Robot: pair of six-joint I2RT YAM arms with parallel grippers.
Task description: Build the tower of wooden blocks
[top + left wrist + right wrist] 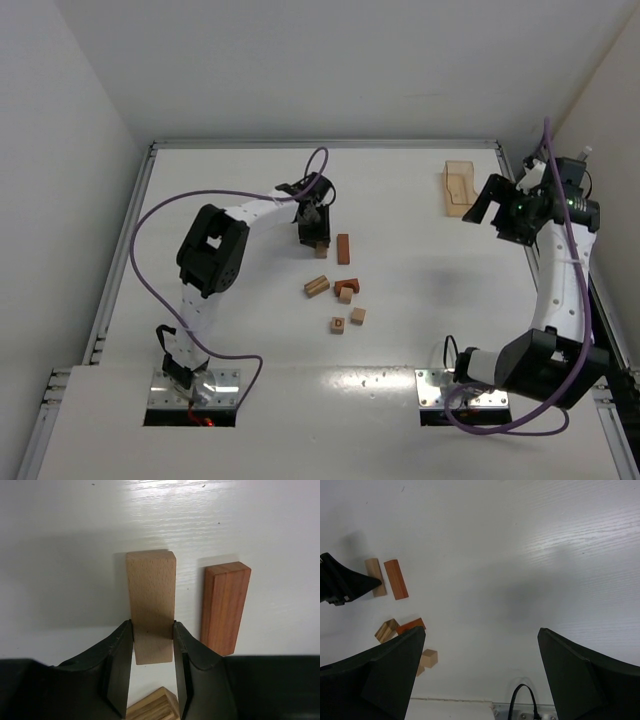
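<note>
Left gripper (153,630): it is out over the middle of the table (420,260), narrowed down onto the tan bar (150,600). One finger (119,667) presses each long side at the bar's near end.
Tan bar: it lies flat on the table and points away from the wrist camera, with most of its length sticking out past the fingertips.
Reddish-brown bar (225,607): also flat, just beside the tan bar on its right and parallel to it. A thin strip of table shows between them.
Other wood blocks: a loose cluster sits nearer the arm bases. It has a light block (317,286), a reddish arch (346,286) with a tan cube (345,296) against it, another tan cube (357,316) and a lettered cube (337,325).
Tower: every block I can see sits on the table and none rests on another.
Right gripper (480,632): it is raised at the far right with its fingers spread wide and nothing between them.
Tray (460,188): a translucent tan tray at the far right of the table, near the right gripper.
</note>
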